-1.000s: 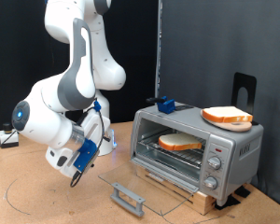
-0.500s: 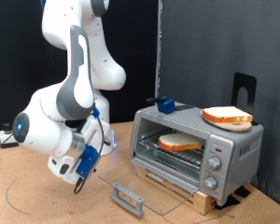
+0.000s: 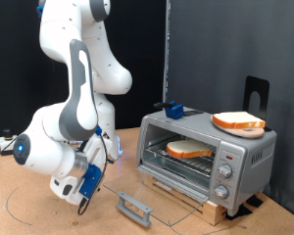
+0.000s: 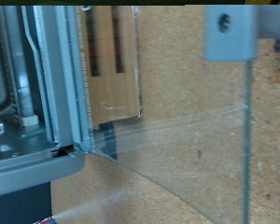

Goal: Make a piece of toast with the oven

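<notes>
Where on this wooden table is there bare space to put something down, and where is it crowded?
Bare wood lies at the exterior view's bottom left, below the gripper, and at bottom centre under the open glass door. It is crowded at the silver toaster oven: the pale slice of toast fills its rack, and a tan dish with bread sits on top.

gripper (image 3: 85,199) fingers too small, oven (image 4: 28,103) cropped

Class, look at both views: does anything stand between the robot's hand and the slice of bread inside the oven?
Nothing visible does. The oven has its glass door folded down flat, so the piece of toast on the rack is exposed. The hand hangs low at the exterior view's left, beyond the door's handle.
</notes>
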